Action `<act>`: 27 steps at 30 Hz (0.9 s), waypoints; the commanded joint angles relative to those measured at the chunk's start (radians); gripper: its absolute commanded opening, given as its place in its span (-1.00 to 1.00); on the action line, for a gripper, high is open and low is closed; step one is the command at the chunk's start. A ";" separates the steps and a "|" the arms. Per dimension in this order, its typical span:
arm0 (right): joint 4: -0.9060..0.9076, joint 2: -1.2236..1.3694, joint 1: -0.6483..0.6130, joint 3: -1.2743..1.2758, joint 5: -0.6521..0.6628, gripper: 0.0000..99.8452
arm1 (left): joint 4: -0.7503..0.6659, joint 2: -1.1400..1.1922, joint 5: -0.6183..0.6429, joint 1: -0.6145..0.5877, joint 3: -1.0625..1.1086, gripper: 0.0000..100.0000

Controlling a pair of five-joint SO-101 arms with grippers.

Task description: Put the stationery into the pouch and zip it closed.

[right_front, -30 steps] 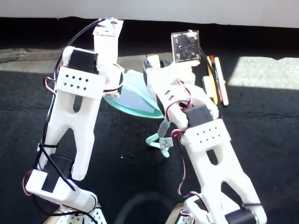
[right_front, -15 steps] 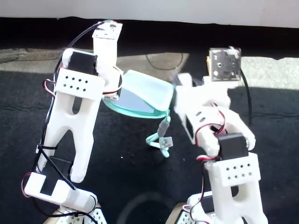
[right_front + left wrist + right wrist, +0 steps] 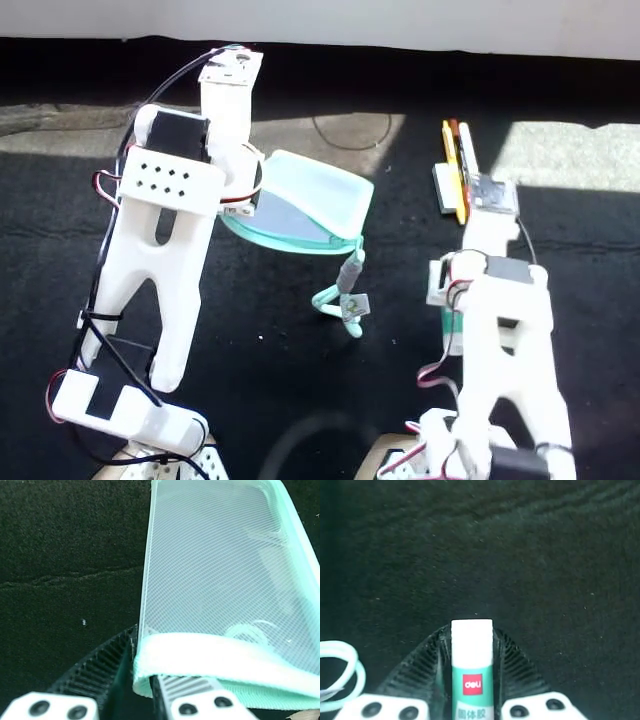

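A pale green mesh pouch [image 3: 220, 570] is held up off the table by the left gripper [image 3: 145, 680], whose two ridged black fingers are pinched closed on the thick folded hem at one end of the pouch. The rest of the see-through mesh stretches away from the gripper over the black cloth [image 3: 65, 545]. From the high view, the pouch [image 3: 310, 205] hangs just beside the left gripper [image 3: 250, 185] on the side towards the other arm. Its mouth gapes open, with a sunlit upper panel and a darker inside ringed by a green rim. A green cord strap [image 3: 340, 300] with a small tag trails from the pouch's lower corner down onto the cloth, between the two arms. The right gripper [image 3: 472, 636] is clamped on a glue stick [image 3: 472, 655], white at its cap end with a green label. The stick lies lengthwise between the fingers, and its cap end pokes out just past the fingertips, above bare black cloth. A loop of the green strap [image 3: 340, 675] shows off to one side of this gripper, near its base. In the high view, the right arm [image 3: 505, 330] is folded back near its base, well apart from the pouch. Beyond its wrist lies a small row of stationery [image 3: 458, 165] beside a patch of sunlight: a yellow pencil, a white pen and a small eraser, side by side on the cloth. A thin cable [image 3: 350, 125] curls on the table beyond the pouch.
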 commanded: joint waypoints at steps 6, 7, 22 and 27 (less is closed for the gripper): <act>-0.021 0.124 0.019 -0.047 0.015 -0.99 | 0.012 -0.302 0.002 -0.001 0.136 -0.98; -0.021 0.124 0.019 -0.047 0.015 -0.99 | 0.012 -0.337 0.002 -0.001 0.159 -0.98; -0.021 0.130 -0.085 -0.050 0.034 -0.66 | 0.008 -0.217 0.000 -0.007 0.117 -0.98; -0.013 0.124 -0.107 -0.081 0.031 -0.64 | 0.008 0.031 0.000 -0.004 -0.154 -0.98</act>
